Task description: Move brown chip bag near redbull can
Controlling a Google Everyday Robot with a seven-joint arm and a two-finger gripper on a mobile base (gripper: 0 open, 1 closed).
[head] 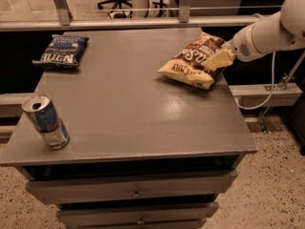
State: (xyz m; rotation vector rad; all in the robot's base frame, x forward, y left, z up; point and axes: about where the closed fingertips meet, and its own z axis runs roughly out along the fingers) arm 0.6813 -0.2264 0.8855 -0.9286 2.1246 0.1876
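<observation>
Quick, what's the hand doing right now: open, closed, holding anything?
Hand: closing on the brown chip bag, over the far right part of the table.

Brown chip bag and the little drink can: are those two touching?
Apart. The camera view shows the brown chip bag far right, by the gripper, and the redbull can near left, with tabletop between.

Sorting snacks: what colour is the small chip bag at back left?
The small chip bag is dark blue, camera view. The gripper is at the brown chip bag.
</observation>
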